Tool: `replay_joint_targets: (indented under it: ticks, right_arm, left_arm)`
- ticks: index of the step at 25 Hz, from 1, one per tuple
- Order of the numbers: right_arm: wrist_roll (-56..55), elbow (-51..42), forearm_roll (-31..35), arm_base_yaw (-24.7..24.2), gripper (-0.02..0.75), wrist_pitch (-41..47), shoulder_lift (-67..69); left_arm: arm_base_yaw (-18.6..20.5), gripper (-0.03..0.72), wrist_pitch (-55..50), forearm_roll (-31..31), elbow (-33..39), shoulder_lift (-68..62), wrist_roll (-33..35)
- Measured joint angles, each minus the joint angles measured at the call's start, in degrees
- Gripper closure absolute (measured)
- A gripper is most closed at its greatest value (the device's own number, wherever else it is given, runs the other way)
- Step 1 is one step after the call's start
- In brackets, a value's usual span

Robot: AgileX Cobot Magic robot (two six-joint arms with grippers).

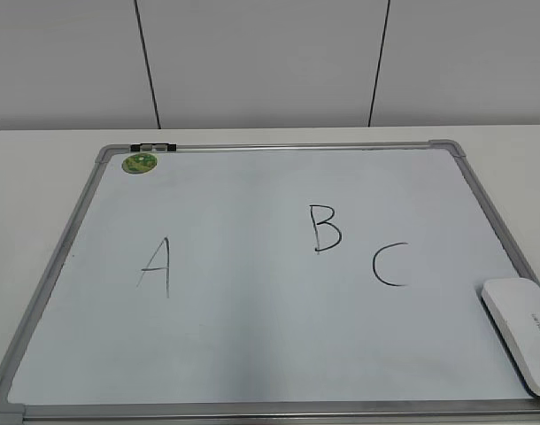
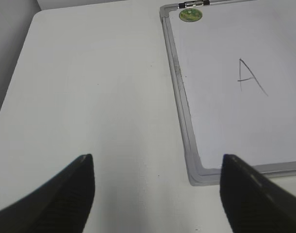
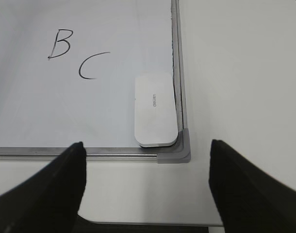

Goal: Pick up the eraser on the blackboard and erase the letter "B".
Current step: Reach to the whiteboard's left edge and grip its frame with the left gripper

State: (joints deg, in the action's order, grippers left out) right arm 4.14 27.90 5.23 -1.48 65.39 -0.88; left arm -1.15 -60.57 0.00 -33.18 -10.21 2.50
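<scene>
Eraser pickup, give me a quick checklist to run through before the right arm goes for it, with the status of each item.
1. Eraser in view, lying flat in the board's near right corner: ok.
2. Right gripper open, nothing held: ok.
3. Gripper centred on the eraser: ok, roughly; it sits just before the board's near edge.
4. Grip room on the eraser's sides: not ok on the right, it lies against the frame.
5. B intact, apart from C: ok.
6. Left gripper out of the way, beside the board's left edge: ok.
</scene>
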Motion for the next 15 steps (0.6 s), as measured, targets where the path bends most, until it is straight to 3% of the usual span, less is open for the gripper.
replay_joint_targets:
  ticks: [8,15]
  right_arm:
    - [0.0,0.0,0.0,0.0,0.151,0.0,0.0]
    - [0.0,0.0,0.0,0.0,0.151,0.0,0.0]
  left_arm:
    - [0.0,0.097,10.94,-4.42,-3.23,-21.18,0.0]
    - [0.0,0.098,16.16,-4.78,-8.23,-39.8,0.0]
